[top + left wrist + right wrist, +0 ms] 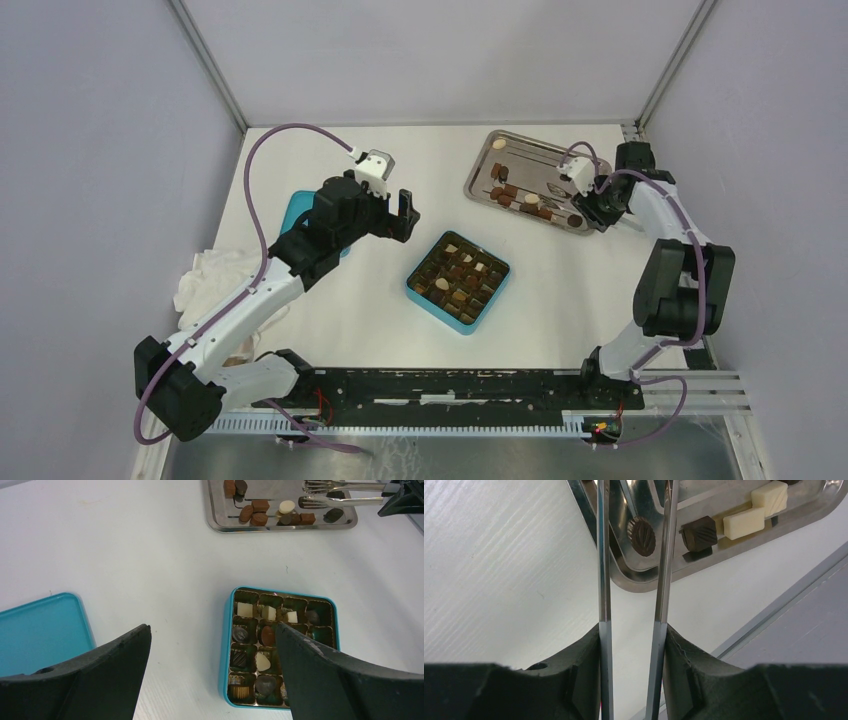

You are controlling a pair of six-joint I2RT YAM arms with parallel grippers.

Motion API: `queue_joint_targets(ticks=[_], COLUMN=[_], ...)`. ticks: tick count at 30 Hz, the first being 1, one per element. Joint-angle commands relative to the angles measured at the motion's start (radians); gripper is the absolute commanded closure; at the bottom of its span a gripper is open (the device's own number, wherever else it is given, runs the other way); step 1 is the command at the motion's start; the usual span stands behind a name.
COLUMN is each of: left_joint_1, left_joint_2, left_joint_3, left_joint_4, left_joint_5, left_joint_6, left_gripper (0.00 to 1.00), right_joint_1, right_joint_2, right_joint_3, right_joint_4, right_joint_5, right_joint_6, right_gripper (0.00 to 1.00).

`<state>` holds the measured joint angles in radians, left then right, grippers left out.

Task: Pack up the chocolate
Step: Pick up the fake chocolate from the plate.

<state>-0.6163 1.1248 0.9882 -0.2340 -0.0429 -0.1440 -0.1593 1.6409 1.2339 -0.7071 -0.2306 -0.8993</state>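
From above, loose chocolate (510, 190) is seen on the steel tray (530, 155) just ahead of the right gripper (590, 200), well apart from the left gripper (402, 218), which is shown by its own wrist camera spread wide and empty above the part-filled teal box (225, 645); in the right wrist view the tweezers (663, 580) are seen clamped in that gripper, pointing straight ahead, a dark ribbed bonbon (643, 535) between their arms.

We see our right gripper (633, 630) squeezing the two long arms of the metal tweezers (603, 555). Between those arms, by the tray's (624, 582) corner, lies a dark oval chocolate (643, 534). A dark square chocolate (699, 531) and two white chocolates (744, 521) sit along the tray's edge.
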Motion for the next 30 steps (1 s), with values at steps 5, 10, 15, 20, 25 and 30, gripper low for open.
queue_joint_targets(ticks=[5,10,15,20,25,30], left_joint_1=[0.004,0.004,0.003,0.004,0.003,0.004], left_joint_2=[-0.005,-0.002,0.001,0.002,0.004,0.004], left_joint_3=[0.038,0.038,0.038,0.038,0.038,0.038], left_joint_4=[0.015,0.015,0.015,0.015,0.015,0.015], left_joint_5=[0.013,0.014,0.012,0.012,0.013,0.012], left_joint_6=[0.031,0.031,0.031,0.032,0.032,0.033], left_gripper=[0.02,0.02,0.02,0.02,0.02,0.02], right_joint_1=[0.0,0.001,0.001,0.001,0.003,0.006], right_joint_2=[0.061,0.097,0.14,0.161,0.186,0.209], right_joint_3=[0.13,0.182,0.23,0.252,0.28,0.307], right_joint_4=[-0.085,-0.117,-0.156,-0.171,-0.197,-0.212], right_joint_5=[-0.03,-0.041,-0.054,-0.058,-0.066,-0.078], right_joint_6=[-0.092,-0.116,-0.134,-0.145,-0.156,-0.155], right_gripper=[0.54,0.53,0.53,0.53,0.53,0.53])
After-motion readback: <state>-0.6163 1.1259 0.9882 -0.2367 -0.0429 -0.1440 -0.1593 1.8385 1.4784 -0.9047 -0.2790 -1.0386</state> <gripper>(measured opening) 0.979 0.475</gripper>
